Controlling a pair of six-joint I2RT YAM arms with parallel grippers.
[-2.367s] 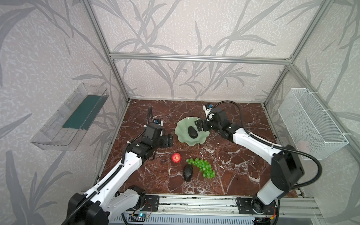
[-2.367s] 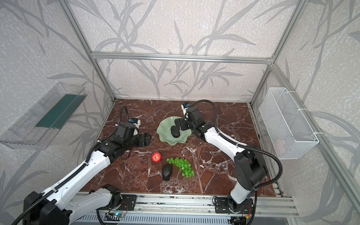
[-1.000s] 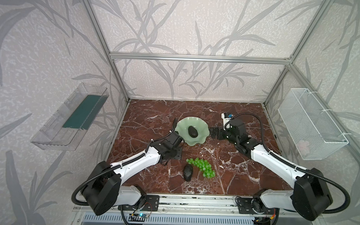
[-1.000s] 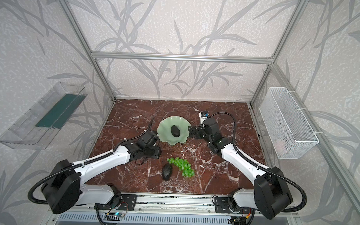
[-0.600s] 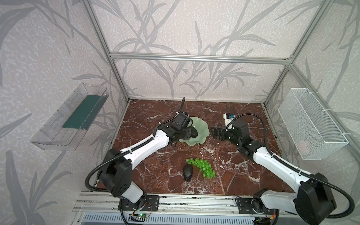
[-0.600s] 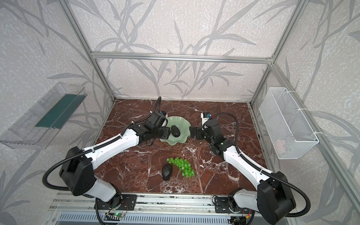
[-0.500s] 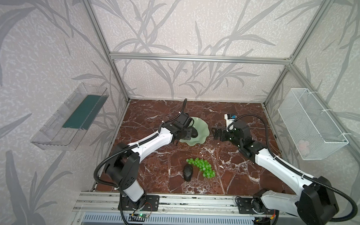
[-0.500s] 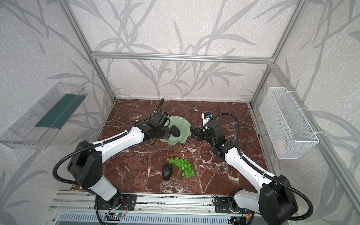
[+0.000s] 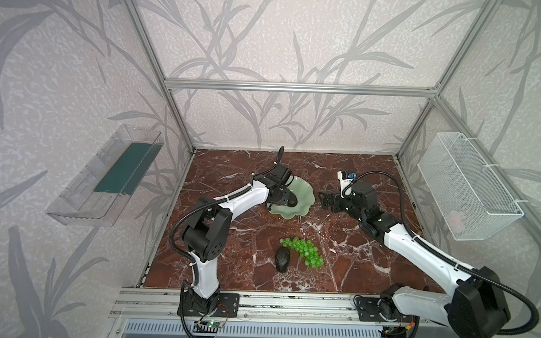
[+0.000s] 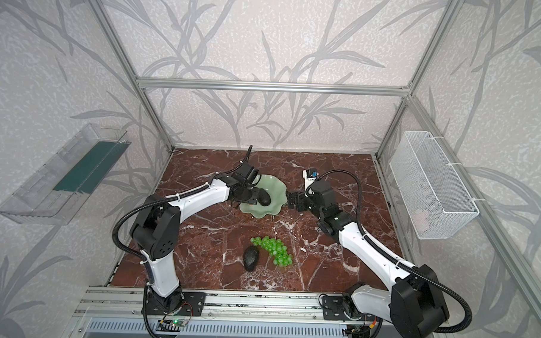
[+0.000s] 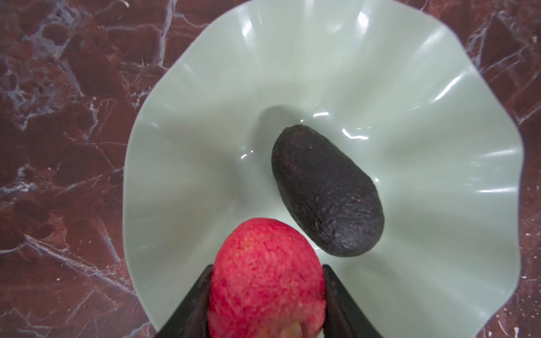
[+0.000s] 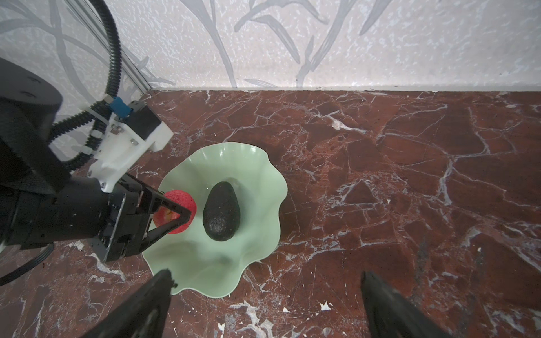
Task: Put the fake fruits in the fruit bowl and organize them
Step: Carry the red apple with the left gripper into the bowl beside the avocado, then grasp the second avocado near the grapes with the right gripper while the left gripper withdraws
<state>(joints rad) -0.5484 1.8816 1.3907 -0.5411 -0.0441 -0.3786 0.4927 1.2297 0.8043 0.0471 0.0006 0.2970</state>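
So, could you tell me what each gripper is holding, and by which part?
The left gripper holds the red apple by its opposite sides, over the fruit bowl. The right gripper is open, holding nothing.

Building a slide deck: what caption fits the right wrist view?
Left hand holds the red apple over the mint-green bowl, beside the avocado inside; right hand open in foreground.

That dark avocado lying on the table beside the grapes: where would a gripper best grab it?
Probably across its short width, around the middle, coming straight down from above. The avocado lies flat on its side on the table, so both long flanks are exposed. The grapes crowd one flank near its far end, so closing slightly toward the near end looks safer.
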